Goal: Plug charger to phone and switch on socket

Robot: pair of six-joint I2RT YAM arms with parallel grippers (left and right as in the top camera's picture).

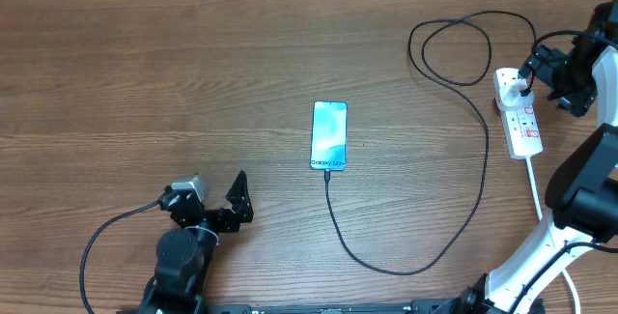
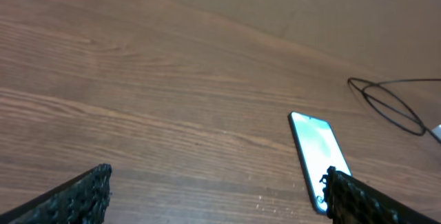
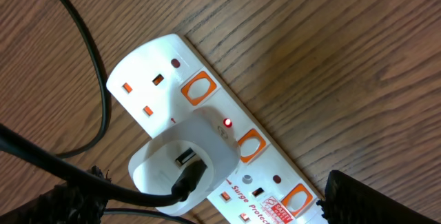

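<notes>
The phone (image 1: 329,136) lies in the middle of the table, screen up, with the black charger cable (image 1: 480,184) running from its near end in a loop round to the right. The cable ends in a white adapter (image 3: 185,163) plugged into the white socket strip (image 1: 519,113). A small red light (image 3: 227,123) glows beside the adapter. My right gripper (image 3: 207,210) is open and hovers just above the strip, empty. My left gripper (image 2: 217,196) is open and empty, low over the table at the front left, with the phone (image 2: 315,156) ahead to its right.
The strip's thick white cord (image 1: 534,184) runs toward the front right past my right arm's base. Loops of black cable (image 1: 454,48) lie at the back right. The strip has orange-red switches (image 3: 197,89).
</notes>
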